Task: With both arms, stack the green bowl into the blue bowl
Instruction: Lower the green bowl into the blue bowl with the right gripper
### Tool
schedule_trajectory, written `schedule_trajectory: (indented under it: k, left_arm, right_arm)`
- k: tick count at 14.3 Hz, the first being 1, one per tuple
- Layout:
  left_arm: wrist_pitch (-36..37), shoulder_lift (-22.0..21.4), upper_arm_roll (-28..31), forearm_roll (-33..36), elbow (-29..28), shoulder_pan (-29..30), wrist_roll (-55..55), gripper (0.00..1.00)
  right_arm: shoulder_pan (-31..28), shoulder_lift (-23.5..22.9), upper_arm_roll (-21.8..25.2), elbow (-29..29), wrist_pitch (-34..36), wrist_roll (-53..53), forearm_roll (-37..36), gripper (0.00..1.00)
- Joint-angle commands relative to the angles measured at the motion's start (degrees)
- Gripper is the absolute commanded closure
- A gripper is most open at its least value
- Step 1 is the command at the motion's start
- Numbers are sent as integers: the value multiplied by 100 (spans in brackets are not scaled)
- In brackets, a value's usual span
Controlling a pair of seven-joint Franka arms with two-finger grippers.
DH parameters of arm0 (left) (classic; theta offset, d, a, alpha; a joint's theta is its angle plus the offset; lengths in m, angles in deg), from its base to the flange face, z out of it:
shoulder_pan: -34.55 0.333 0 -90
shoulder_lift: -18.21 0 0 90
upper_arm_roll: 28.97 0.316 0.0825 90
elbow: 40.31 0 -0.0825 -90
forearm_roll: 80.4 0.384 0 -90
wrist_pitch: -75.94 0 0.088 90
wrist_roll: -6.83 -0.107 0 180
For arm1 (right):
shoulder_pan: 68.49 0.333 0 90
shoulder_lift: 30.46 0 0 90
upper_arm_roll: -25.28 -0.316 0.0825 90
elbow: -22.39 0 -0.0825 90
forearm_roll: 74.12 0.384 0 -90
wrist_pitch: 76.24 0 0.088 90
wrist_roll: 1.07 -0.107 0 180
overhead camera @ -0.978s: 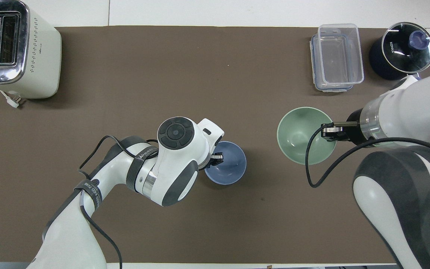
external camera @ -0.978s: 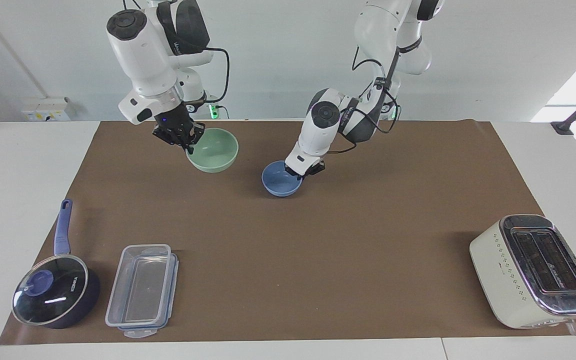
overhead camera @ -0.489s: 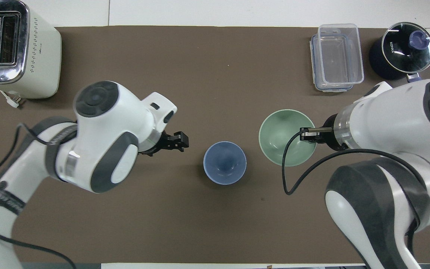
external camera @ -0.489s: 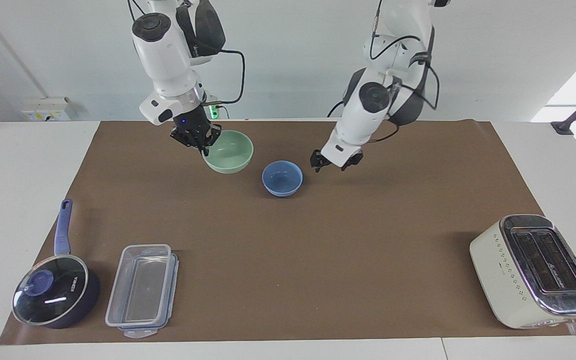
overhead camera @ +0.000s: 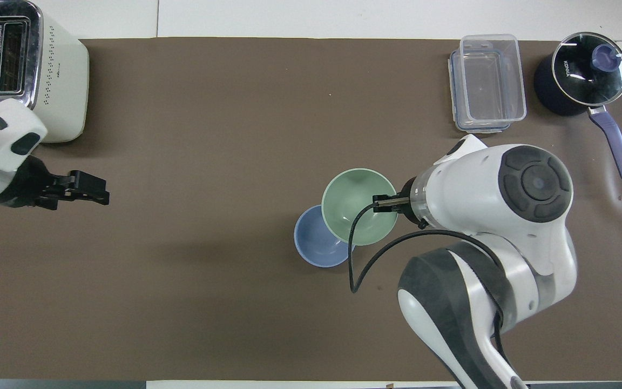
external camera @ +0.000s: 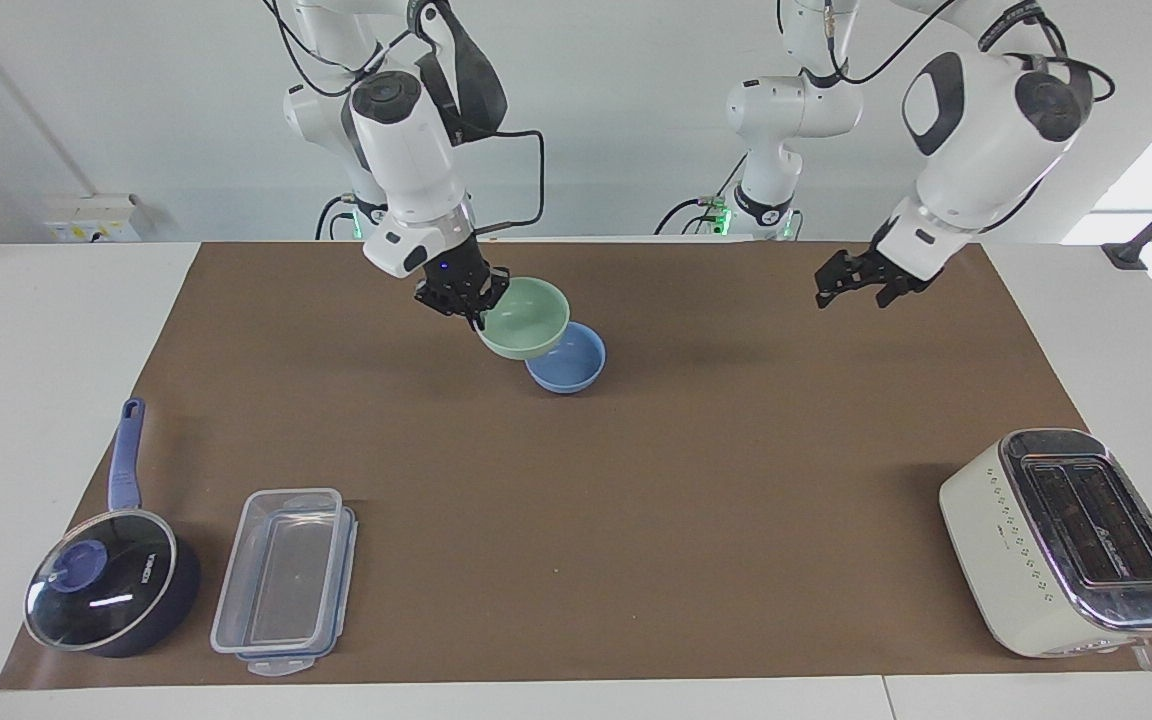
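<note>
The pale green bowl (external camera: pixel 526 318) hangs in the air, held by its rim in my right gripper (external camera: pixel 464 296). It partly overlaps the blue bowl (external camera: pixel 570 364), which sits upright on the brown mat, on the side toward the right arm's end. In the overhead view the green bowl (overhead camera: pixel 355 206) covers one edge of the blue bowl (overhead camera: pixel 315 243), with my right gripper (overhead camera: pixel 385 202) on the green rim. My left gripper (external camera: pixel 858 284) is open and empty, raised over the mat toward the left arm's end, well apart from both bowls; it also shows in the overhead view (overhead camera: pixel 90 189).
A cream toaster (external camera: pixel 1066 540) stands farthest from the robots at the left arm's end. A clear lidded container (external camera: pixel 281 580) and a dark blue glass-lidded saucepan (external camera: pixel 111 585) stand farthest from the robots at the right arm's end.
My right gripper carried the green bowl sideways until it overlaps the blue bowl. My left gripper let go of the blue bowl, rose and swung away toward its own end.
</note>
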Motion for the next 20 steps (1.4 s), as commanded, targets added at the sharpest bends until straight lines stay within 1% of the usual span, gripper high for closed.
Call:
schedule_trajectory:
  k: [1,2,3,5,6,9,13,14,17,18,20]
  left_arm:
    - [821,250,-88,434,1073,47,-12,0]
    - [1067,294,-88,513,1311,39,-12,0]
    - [1157,277,-96,583,1383,12,-12,0]
    - [1175,207,-149,663,1384,-40,-12,0]
    - [1158,189,-149,637,1384,-32,-12,0]
    - [1228,83,-106,628,1296,-41,-12,0]
    - [1324,189,-53,584,1375,-41,-12,0]
    - [1333,259,-61,575,1410,-41,-12,0]
    - [1622,364,-88,566,1795,-41,-3,0]
    - [1684,356,-96,558,1840,-32,-11,0]
    - [1536,251,-88,488,1823,3,-12,0]
  right_arm:
    - [337,-249,23,217,-579,-79,101,100]
    - [382,-284,14,330,-711,-79,101,100]
    - [461,-328,14,462,-913,-79,101,100]
    - [610,-285,14,874,-1466,-201,101,100]
    - [619,-259,14,981,-1538,-289,101,100]
    - [628,-223,14,1096,-1565,-378,101,100]
    - [795,-276,14,1166,-1565,-465,101,100]
    - [804,-250,14,1219,-1574,-465,101,100]
    - [830,-223,14,1298,-1548,-465,101,100]
    - [831,-223,14,1298,-1530,-465,101,100]
    - [831,-223,23,1298,-1539,-431,101,100]
